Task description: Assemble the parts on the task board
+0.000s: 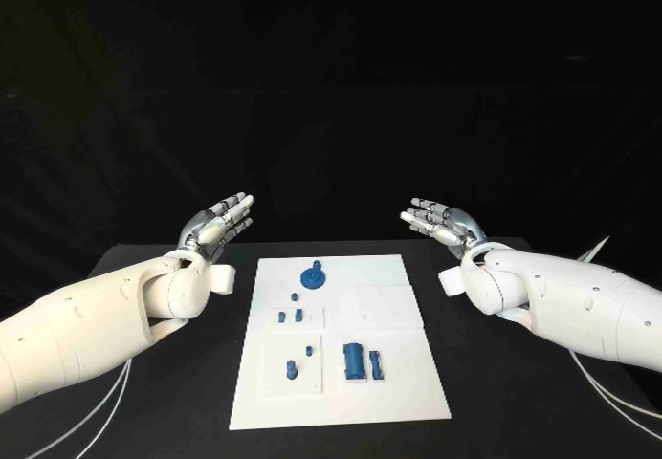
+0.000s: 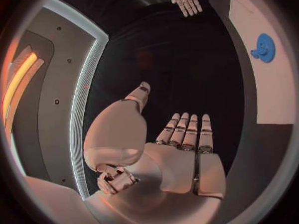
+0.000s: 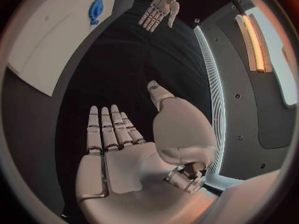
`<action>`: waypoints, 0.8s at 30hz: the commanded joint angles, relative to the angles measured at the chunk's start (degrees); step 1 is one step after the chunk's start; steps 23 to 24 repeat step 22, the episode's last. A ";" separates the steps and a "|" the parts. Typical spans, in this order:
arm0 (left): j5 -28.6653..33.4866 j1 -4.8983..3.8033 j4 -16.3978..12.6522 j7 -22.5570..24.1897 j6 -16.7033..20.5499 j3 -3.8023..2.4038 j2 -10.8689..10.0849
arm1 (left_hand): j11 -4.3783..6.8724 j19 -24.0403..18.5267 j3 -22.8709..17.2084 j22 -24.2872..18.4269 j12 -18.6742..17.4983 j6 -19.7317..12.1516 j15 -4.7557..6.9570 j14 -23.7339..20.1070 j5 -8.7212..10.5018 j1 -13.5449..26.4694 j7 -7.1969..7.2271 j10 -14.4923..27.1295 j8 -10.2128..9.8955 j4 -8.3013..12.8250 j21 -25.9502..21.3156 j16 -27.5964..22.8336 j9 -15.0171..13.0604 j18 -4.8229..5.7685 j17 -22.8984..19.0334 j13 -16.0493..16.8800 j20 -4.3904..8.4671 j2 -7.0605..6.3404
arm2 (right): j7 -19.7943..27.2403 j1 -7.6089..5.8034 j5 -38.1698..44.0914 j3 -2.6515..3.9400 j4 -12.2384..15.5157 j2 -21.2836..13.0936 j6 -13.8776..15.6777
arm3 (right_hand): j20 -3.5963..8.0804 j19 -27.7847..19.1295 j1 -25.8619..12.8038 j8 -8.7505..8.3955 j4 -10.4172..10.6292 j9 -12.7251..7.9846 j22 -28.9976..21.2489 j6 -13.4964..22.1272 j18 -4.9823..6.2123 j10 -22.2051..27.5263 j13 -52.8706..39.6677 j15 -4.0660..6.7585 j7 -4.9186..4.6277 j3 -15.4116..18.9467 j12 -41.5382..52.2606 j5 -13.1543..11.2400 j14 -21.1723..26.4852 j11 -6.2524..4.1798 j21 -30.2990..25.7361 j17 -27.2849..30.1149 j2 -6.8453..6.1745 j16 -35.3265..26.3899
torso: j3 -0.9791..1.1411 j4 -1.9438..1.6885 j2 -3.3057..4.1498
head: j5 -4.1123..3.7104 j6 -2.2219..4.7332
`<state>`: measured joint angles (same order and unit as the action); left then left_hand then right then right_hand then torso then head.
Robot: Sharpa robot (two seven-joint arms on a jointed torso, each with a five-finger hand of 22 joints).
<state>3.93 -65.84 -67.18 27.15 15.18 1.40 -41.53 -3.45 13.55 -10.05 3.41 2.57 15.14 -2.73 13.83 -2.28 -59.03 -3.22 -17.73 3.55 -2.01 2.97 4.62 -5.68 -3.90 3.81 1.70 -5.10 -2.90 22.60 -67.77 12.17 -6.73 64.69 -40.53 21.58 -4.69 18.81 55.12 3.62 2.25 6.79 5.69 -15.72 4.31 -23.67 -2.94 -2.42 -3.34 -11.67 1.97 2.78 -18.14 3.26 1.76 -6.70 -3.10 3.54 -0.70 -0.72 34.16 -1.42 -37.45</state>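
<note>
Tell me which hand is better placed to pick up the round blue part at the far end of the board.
Probably the left hand. The round blue part lies left of the task board's middle, nearer that hand than the right hand. Both hands are open and raised beyond the board's far corners.

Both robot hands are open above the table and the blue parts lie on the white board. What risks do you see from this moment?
1. The small blue parts lie close together on the task board, so broad fingers may knock a neighbour while picking one.
2. The tall blue part seems to stand upright beside a thin one; a brush could tip either.
3. The left robot hand and right robot hand are near the board's far end; reaching inward together, they might collide.
</note>
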 commanded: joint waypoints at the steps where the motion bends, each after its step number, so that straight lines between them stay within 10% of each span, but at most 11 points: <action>1: -0.50 0.54 -2.48 0.44 3.00 -0.20 -0.17 | 3.45 -13.55 10.05 -3.41 -2.57 -15.14 2.73 -13.83 2.28 59.03 3.22 17.73 -3.55 2.01 -2.97 -4.62 5.68 3.90 -3.81 -1.70 5.10 2.90 | 1.10 0.87 -1.51 0.70 3.07 -0.42 2.72 | 4.69 -18.81 -55.12 -3.62 -2.25 -6.79 -5.69 15.72 -4.31 23.67 2.94 2.42 3.34 11.67 -1.97 -2.78 18.14 -3.26 -1.76 6.70 3.10 -3.54 | 0.40 0.42 -1.71 | 0.77 1.66; 7: -1.53 2.08 -8.55 1.10 10.75 -0.56 -1.06 | 3.45 -13.55 10.05 -3.41 -2.57 -15.14 2.73 -13.83 2.28 59.03 3.22 17.73 -3.55 2.01 -2.97 -4.62 5.68 3.90 -3.81 -1.70 5.10 2.90 | 3.23 3.23 -5.23 2.81 10.82 -1.72 9.64 | 4.69 -18.81 -55.12 -3.62 -2.25 -6.79 -5.69 15.72 -4.31 23.67 2.94 2.42 3.34 11.67 -1.97 -2.78 18.14 -3.26 -1.76 6.70 3.10 -3.54 | 0.69 0.71 -2.92 | 1.39 3.01; 14: -3.10 4.44 -17.89 2.11 22.70 -1.11 -2.44 | 3.45 -13.55 10.05 -3.41 -2.57 -15.14 2.73 -13.83 2.28 59.03 3.22 17.73 -3.55 2.01 -2.97 -4.62 5.68 3.90 -3.81 -1.70 5.10 2.90 | 6.10 6.39 -10.24 5.64 21.26 -3.48 18.96 | 4.69 -18.81 -55.12 -3.62 -2.25 -6.79 -5.69 15.72 -4.31 23.67 2.94 2.42 3.34 11.67 -1.97 -2.78 18.14 -3.26 -1.76 6.70 3.10 -3.54 | 0.70 0.72 -2.98 | 1.42 3.07; 24: -3.90 5.64 -22.61 2.63 28.73 -1.40 -3.14 | 3.45 -13.55 10.05 -3.41 -2.57 -15.14 2.73 -13.83 2.28 59.03 3.22 17.73 -3.55 2.01 -2.97 -4.62 5.68 3.90 -3.81 -1.70 5.10 2.90 | 7.20 7.61 -12.17 6.73 25.27 -4.16 22.54 | 4.69 -18.81 -55.12 -3.62 -2.25 -6.79 -5.69 15.72 -4.31 23.67 2.94 2.42 3.34 11.67 -1.97 -2.78 18.14 -3.26 -1.76 6.70 3.10 -3.54 | 0.70 0.72 -2.98 | 1.42 3.07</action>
